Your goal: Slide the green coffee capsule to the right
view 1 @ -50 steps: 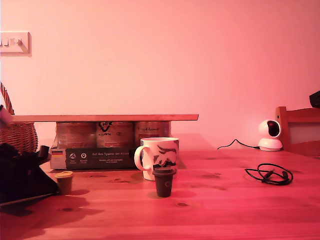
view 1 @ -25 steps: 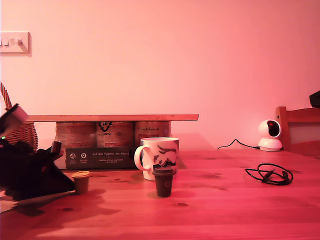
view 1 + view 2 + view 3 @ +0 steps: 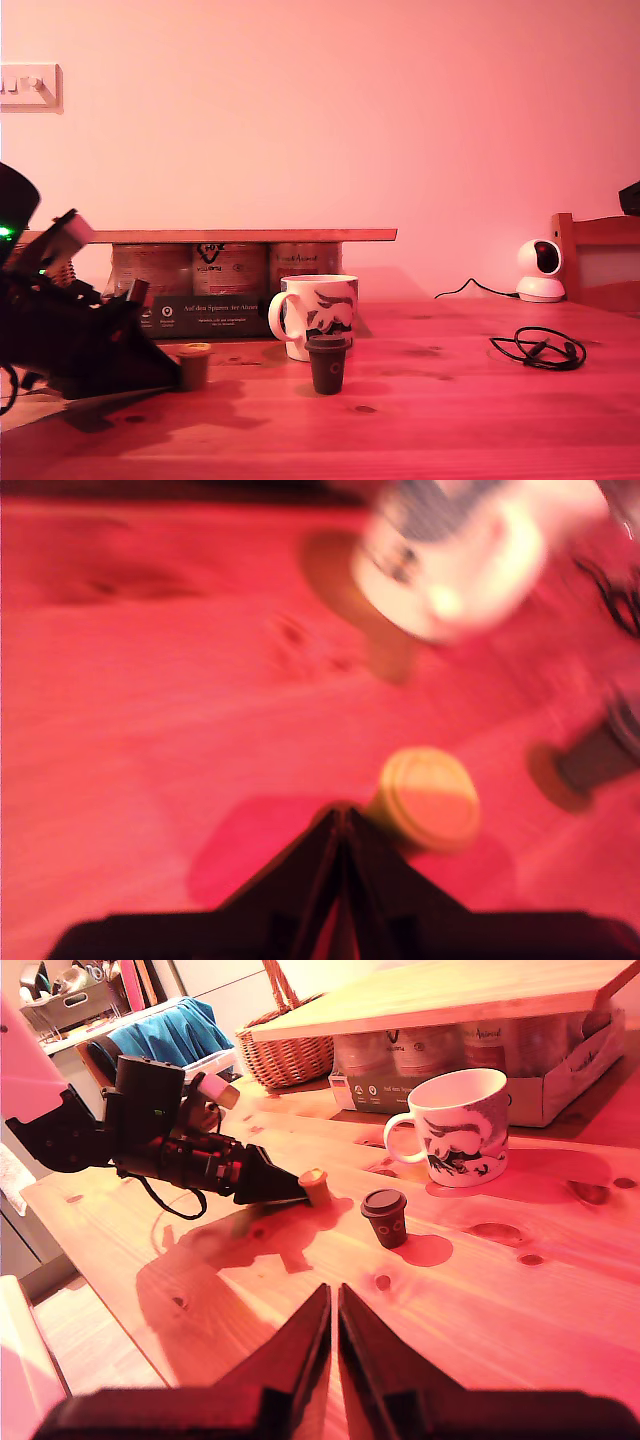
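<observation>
1. Since the earlier frames, the green capsule (image 3: 195, 365) has travelled steadily toward the exterior view's right, and my first gripper (image 3: 172, 372) has come along behind it. So the slide is under way, and you can judge it well along.

2. Exterior view: the green capsule stands upright on the table (image 3: 450, 420), touching my first gripper's tip on the side toward the view's left. It sits near the mug (image 3: 315, 315) and the dark capsule (image 3: 327, 364), not yet touching either. If you keep pushing this way, the dark capsule looks likely to be struck.

3. First wrist view: blurred, but you see my first gripper (image 3: 343, 825) with its jaws pressed together into a point, the green capsule (image 3: 428, 800) resting against that point and slightly to one side. It could slip off the tip.

4. Second wrist view: my second gripper (image 3: 333, 1305) has its jaws pressed together, holding nothing, well apart from the green capsule (image 3: 315, 1186).
</observation>
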